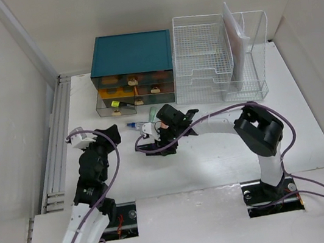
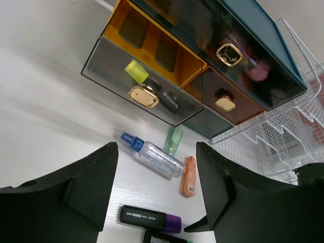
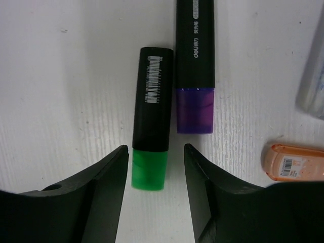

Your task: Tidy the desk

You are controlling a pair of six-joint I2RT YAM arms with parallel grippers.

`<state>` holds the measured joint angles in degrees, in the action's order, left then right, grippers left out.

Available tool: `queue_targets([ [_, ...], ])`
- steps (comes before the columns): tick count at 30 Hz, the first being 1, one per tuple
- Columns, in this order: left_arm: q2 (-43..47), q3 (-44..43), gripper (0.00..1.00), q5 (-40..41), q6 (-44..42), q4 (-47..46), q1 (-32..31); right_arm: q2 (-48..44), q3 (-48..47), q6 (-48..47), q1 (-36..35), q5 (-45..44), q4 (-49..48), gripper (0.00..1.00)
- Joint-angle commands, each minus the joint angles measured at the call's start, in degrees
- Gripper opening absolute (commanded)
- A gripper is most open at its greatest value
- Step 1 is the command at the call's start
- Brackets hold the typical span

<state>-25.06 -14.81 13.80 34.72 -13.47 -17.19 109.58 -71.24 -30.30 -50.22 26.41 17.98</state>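
The white desk (image 1: pixel 217 156) holds a loose cluster of small items in front of the drawers. My right gripper (image 3: pixel 154 148) hangs open just above it, one finger on each side of the green cap of a black highlighter (image 3: pixel 150 116), with gaps on both sides. A purple-capped highlighter (image 3: pixel 195 66) lies beside it. My left gripper (image 2: pixel 157 147) is open and empty, left of the cluster and facing it. Between its fingers I see a clear bottle with a blue cap (image 2: pixel 152 154), a green translucent case (image 2: pixel 173 140), an orange case (image 2: pixel 189 175) and the purple-capped highlighter (image 2: pixel 149 218).
A teal drawer cabinet (image 1: pixel 130 55) stands at the back; its lower left drawer (image 2: pixel 131 86) is pulled out with a yellow item (image 2: pixel 136 72) inside. A white wire basket (image 1: pixel 219 57) holding papers stands to its right. A grey rail (image 1: pixel 55 144) runs along the desk's left edge.
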Motion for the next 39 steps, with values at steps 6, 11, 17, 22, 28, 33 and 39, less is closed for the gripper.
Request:
queue_targets([
  [6, 1.50, 1.36, 0.61, 1.93, 0.96, -0.41, -0.12, 1.51, 0.40, 4.99, -0.67, -4.71, -4.97, 0.52],
  [11, 2.82, 1.89, 0.61, 2.46, 0.96, 0.11, -0.12, 3.44, 0.40, 4.99, -0.67, -5.23, -4.97, 0.40],
  [17, 4.49, 2.42, 0.61, 3.07, 0.96, 0.64, -0.12, 2.05, 1.46, 4.46, -1.20, -5.76, -4.45, 0.18],
  [22, 5.01, 2.42, 0.61, 3.59, 0.96, 1.17, -0.12, -3.57, 0.93, 1.75, -1.81, -5.76, -1.11, 0.13],
  [28, 5.02, 2.42, 0.61, 3.60, 0.96, 1.17, -0.12, -12.81, -6.53, -1.69, -2.43, -9.61, 3.81, 0.12],
  [33, 4.49, 2.42, 0.61, 3.60, 0.96, 1.17, -0.12, -12.20, -15.75, -3.53, -2.43, -19.19, 2.25, 0.12],
  [39, 4.49, 2.94, 0.61, 3.07, 1.49, 0.65, -0.12, -2.37, -27.53, -4.76, -2.43, -30.09, -1.11, 0.12],
])
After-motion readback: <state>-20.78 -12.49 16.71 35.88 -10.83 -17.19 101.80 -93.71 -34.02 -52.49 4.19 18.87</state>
